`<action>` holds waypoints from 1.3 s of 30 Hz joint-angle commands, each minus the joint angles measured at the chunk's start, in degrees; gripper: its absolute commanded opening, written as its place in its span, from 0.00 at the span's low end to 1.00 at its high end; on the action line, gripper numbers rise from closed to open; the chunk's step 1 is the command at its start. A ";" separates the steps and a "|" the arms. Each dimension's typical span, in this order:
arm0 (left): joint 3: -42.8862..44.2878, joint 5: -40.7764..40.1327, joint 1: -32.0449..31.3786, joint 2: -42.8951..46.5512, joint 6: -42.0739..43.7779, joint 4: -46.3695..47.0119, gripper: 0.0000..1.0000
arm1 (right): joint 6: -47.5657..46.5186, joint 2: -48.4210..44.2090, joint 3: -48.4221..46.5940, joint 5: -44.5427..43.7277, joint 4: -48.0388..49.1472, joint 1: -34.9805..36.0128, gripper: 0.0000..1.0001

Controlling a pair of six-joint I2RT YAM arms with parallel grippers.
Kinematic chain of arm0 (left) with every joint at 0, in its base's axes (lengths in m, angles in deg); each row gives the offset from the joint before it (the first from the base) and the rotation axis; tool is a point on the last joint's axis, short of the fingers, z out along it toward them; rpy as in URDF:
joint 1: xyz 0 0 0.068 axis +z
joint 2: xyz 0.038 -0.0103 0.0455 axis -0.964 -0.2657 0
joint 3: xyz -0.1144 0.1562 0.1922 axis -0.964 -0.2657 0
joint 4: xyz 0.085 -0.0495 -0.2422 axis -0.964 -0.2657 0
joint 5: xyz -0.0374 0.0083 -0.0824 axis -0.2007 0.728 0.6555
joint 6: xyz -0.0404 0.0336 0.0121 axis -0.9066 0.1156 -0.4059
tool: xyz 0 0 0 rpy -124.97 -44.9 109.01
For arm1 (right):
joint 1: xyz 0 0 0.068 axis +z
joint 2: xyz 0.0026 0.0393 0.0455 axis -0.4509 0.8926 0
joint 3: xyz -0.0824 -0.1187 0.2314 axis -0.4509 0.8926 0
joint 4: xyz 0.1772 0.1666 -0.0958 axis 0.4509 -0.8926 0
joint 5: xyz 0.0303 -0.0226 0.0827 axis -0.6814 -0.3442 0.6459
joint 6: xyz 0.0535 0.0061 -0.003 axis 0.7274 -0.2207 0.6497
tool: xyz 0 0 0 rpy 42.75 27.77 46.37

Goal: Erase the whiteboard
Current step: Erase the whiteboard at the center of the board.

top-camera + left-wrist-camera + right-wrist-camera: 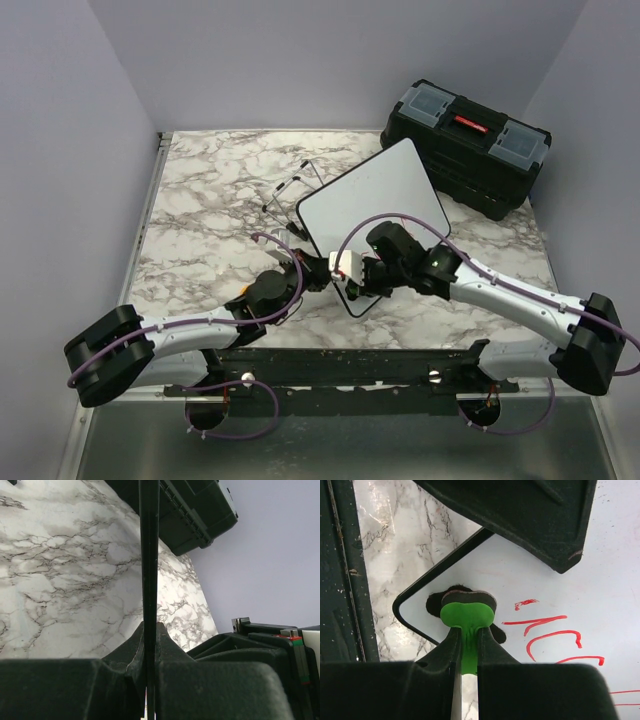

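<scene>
The whiteboard lies tilted in the middle of the table, white with a thin black rim. In the right wrist view its surface carries red handwriting. My left gripper is shut on the board's near left edge; in the left wrist view the rim runs edge-on between the fingers of that gripper. My right gripper is shut on a green eraser with a black felt pad, pressed on the board beside its rounded near corner. From above, that right gripper hovers over the same corner.
A black toolbox with grey lid trays stands at the back right, close to the board's far corner. A thin black wire easel stand lies left of the board. The black mounting rail crosses the near edge. Walls enclose the marble table.
</scene>
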 commanded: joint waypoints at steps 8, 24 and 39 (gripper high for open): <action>1.17 4.56 -1.11 0.58 -2.40 12.64 0.00 | -9.64 4.37 3.85 13.72 -8.68 4.50 0.01; 1.65 5.49 -1.11 2.15 -1.62 10.86 0.00 | 5.17 5.33 -4.91 -1.85 10.59 -10.57 0.01; 2.54 6.49 -1.11 -0.48 -1.78 12.71 0.00 | -9.86 0.03 3.50 18.01 -3.79 -0.04 0.00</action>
